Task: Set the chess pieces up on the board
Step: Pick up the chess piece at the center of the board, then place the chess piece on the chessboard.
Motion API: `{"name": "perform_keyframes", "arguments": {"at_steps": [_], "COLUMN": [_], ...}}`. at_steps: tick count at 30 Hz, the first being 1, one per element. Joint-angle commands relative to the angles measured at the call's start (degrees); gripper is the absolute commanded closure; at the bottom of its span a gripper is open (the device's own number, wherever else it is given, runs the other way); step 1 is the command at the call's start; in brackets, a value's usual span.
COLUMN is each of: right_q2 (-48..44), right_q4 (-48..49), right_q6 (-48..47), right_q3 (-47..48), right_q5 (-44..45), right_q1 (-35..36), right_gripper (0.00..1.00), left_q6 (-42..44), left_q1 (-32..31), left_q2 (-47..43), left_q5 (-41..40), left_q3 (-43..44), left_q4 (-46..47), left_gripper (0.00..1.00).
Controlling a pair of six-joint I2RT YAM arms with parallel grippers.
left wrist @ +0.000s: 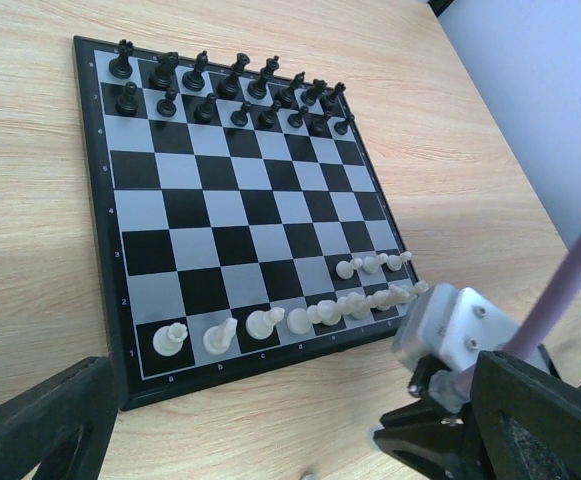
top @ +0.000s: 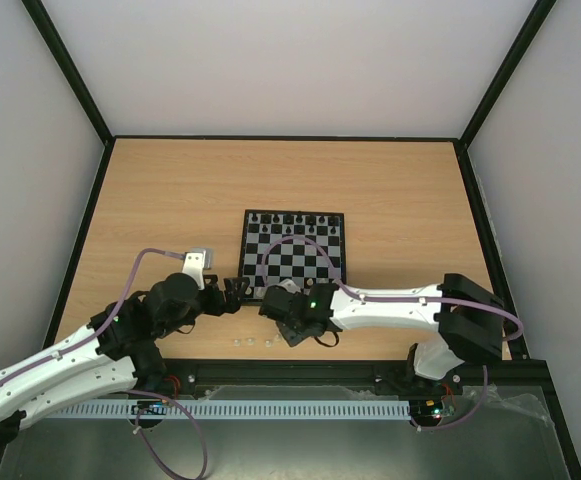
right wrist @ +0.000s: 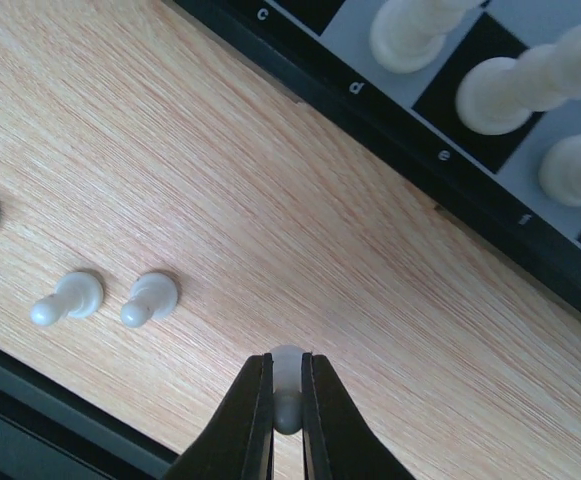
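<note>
The board (top: 295, 250) lies mid-table; its black border shows in the left wrist view (left wrist: 98, 250) and the right wrist view (right wrist: 420, 190). White chess pieces fill its near row (left wrist: 270, 322), and a few white pawns (left wrist: 370, 265) stand on the second row at the right. My right gripper (right wrist: 287, 370) is shut on a white pawn (right wrist: 287, 385) over bare wood just in front of the board's near edge. Four loose white pawns (right wrist: 150, 298) lie to its left, also seen from above (top: 253, 342). My left gripper (left wrist: 250, 420) is open and empty at the board's near left corner (top: 232, 294).
Black pieces (left wrist: 230, 90) stand in two rows at the board's far side. The right arm's wrist and purple cable (left wrist: 450, 335) sit close by the board's near right corner. A black rail (right wrist: 30, 420) runs along the table's near edge.
</note>
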Motion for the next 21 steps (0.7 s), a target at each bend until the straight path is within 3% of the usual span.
{"name": "perform_keyframes", "arguments": {"at_steps": [1, 12, 21], "right_q2": [-3.0, -5.5, 0.4], "right_q4": [-7.0, -12.2, -12.4], "right_q6": [0.8, -5.4, -10.8], "right_q3": [1.4, 8.8, 17.0], "right_q5": [3.4, 5.7, 5.0], "right_q1": [0.3, -7.0, -14.8], "right_gripper": [0.97, 0.97, 0.97], "left_q6": [0.5, 0.5, 0.7], "left_q1": [0.3, 0.3, 0.3], "left_q2": [0.1, 0.0, 0.0], "left_q5": [0.0, 0.0, -0.1], "left_q3": [-0.1, -0.2, -0.3], "left_q4": [0.7, 0.6, 0.7], "left_gripper": [0.01, 0.01, 0.01]}}
